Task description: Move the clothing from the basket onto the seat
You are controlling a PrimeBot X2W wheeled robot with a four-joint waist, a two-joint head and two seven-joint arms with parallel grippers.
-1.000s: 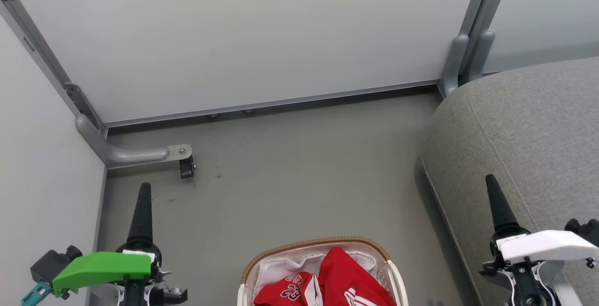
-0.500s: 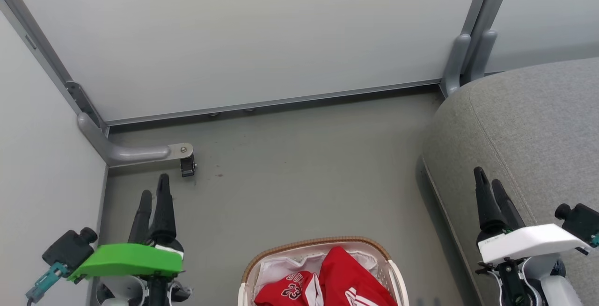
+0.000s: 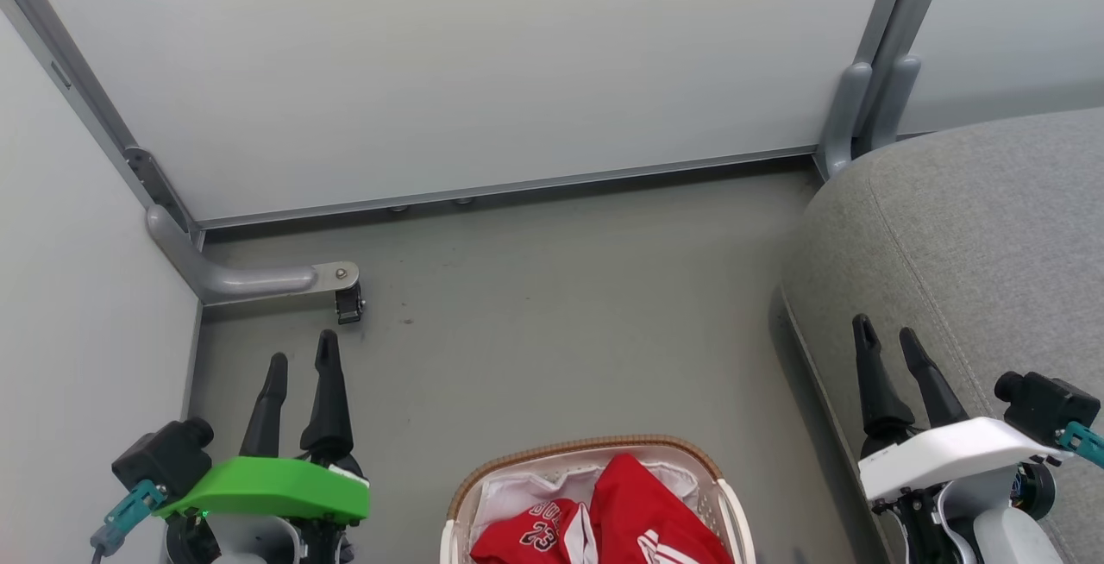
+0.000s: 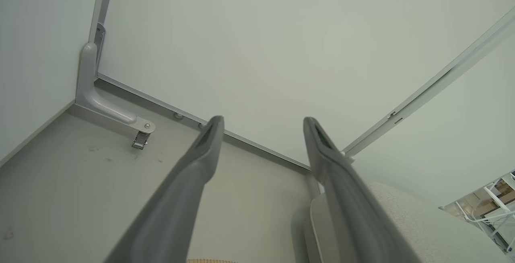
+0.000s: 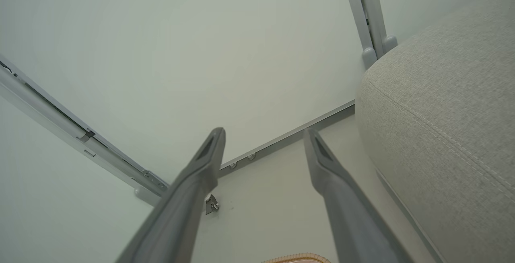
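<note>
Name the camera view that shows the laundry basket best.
The head view: the basket sits at bottom centre, showing its brown rim, white liner and the red clothing inside, though the frame cuts off its near part. Both wrist views catch a thin sliver of the brown rim at their bottom edges.
</note>
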